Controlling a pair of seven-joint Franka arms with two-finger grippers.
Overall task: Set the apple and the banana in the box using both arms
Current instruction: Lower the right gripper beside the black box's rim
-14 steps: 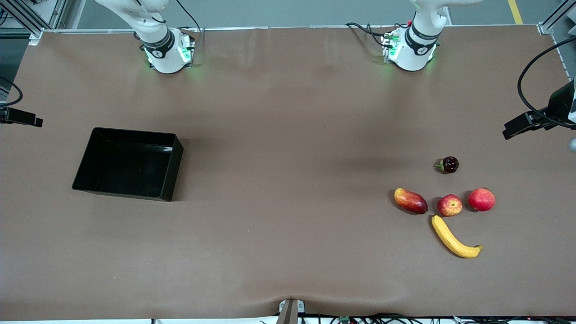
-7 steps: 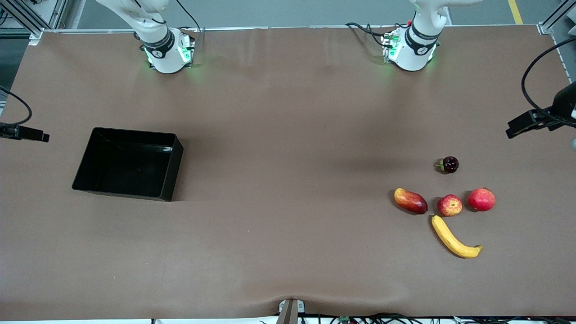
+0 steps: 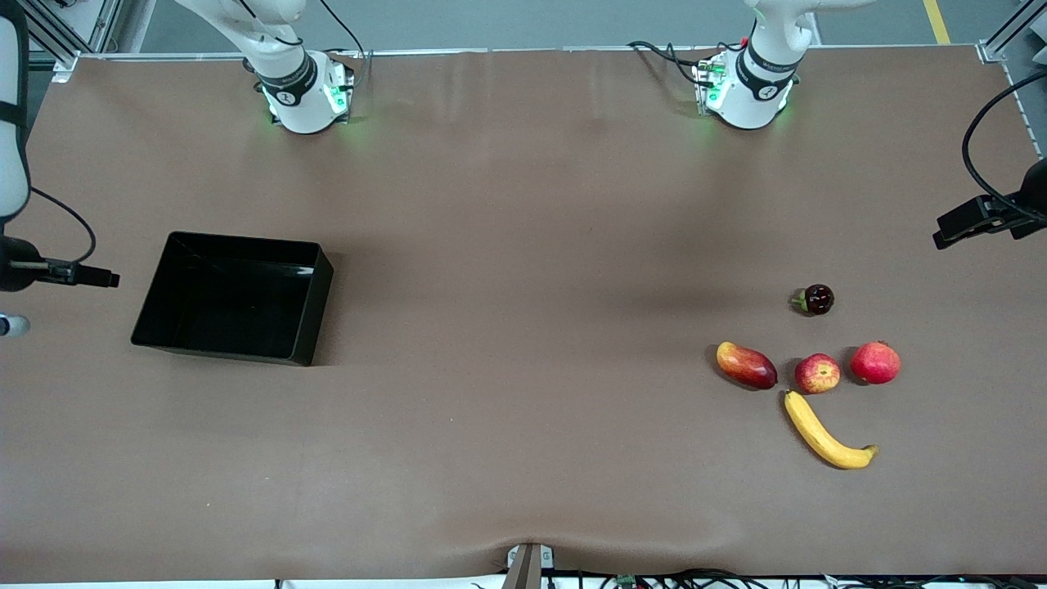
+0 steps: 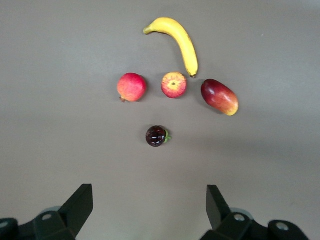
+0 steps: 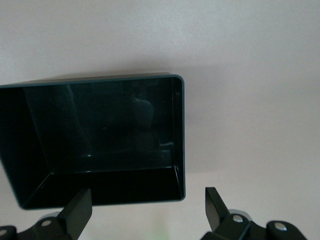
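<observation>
Apple (image 3: 817, 373) low in the front view, toward the left arm's end of the bench (image 3: 523, 327), flanked by mango (image 3: 746, 365) and plain red fruit (image 3: 875, 362), all apart. Banana (image 3: 824, 432) lower in frame, one dark tip just beside the apple. Small dark fruit (image 3: 817, 299) higher in frame. Box (image 3: 237, 239) well apart, toward the right arm's end, nothing inside. Left hand (image 4: 148, 210) spread and holding nothing, hanging over bare bench short of the fruit; right hand (image 5: 145, 210) likewise spread, over the bench at the box's edge. Judged: apple light, firm, smooth, apt to roll, so best pinched across its widest girth from above. Banana light, stiff, curved; best taken across mid-length, away from the tapering tips, lest it swing.
</observation>
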